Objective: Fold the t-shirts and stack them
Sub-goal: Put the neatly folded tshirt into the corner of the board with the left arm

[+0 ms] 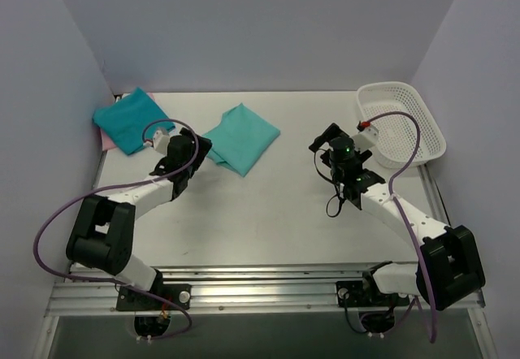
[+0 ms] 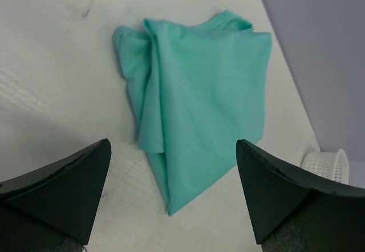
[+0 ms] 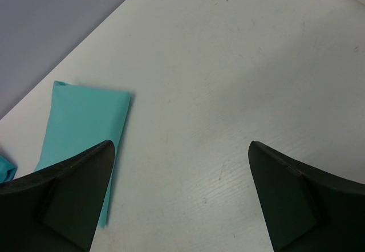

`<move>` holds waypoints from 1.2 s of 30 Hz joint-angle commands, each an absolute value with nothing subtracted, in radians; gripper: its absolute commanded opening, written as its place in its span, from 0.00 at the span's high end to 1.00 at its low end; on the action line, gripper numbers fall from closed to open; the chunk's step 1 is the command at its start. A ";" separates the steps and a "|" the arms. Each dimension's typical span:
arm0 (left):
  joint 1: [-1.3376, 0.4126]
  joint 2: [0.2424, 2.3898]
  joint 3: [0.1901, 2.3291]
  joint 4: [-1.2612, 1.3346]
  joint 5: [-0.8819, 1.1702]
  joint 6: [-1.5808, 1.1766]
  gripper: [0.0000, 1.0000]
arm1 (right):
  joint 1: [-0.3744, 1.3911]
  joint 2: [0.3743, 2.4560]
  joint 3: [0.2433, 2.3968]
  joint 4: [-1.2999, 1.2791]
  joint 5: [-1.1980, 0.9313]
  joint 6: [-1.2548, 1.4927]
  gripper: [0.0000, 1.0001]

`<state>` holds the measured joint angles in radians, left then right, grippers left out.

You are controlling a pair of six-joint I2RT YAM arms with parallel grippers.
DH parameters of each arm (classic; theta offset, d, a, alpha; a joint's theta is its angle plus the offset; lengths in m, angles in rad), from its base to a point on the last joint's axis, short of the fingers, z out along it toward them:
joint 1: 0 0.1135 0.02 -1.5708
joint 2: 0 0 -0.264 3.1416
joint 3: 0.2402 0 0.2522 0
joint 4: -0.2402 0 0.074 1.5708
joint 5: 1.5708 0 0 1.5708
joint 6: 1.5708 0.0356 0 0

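Handling limp cloth: where to pinch the loose teal tee

Both pairs of jaws stand wide apart and hold nothing. The left gripper (image 2: 172,143) hovers just short of the teal t-shirt (image 2: 199,104), which lies roughly folded in the middle of the table (image 1: 268,213). The right gripper (image 3: 179,143) hangs over bare tabletop to the shirt's right, well apart from it. At the far-left corner a bluer t-shirt (image 1: 132,120) sits folded on top of a pink t-shirt (image 1: 105,138), of which only an edge shows. A white mesh basket (image 1: 402,123) stands at the far right.

The teal shirt looks light, thin and entirely limp. It will probably sag and unfold the moment it is lifted by one point, and it will likely slide easily on the smooth table. Nothing about it seems fragile, so a firm pinch should do no harm.

In the left wrist view its layers bunch in ridges along one side, and the cloth tapers to a point toward the gripper. That near point is the easiest reach, but a grip there would likely catch only some layers and let the rest fall open. A better hold, in my judgement, is across a folded edge where all the layers meet. The other gripper could take the opposite edge, so the bundle travels flat to the stack.
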<state>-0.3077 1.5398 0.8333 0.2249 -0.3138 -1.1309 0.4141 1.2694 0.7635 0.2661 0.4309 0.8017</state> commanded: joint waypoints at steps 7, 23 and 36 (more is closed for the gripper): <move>-0.354 1.666 0.758 0.402 -0.302 -1.299 0.05 | 0.422 1.207 0.747 0.268 0.439 0.810 0.01; -0.368 1.963 0.897 0.529 -0.256 -1.358 0.11 | 0.402 1.224 0.749 0.278 0.456 0.796 0.01; -0.304 2.103 1.049 0.560 -0.115 -1.237 0.98 | 0.374 1.236 0.744 0.284 0.440 0.787 0.00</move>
<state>-0.3382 2.0743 0.9989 0.5789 -0.1764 -1.3239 0.3859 1.2434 0.7513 0.2672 0.4259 0.8024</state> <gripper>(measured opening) 0.052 0.995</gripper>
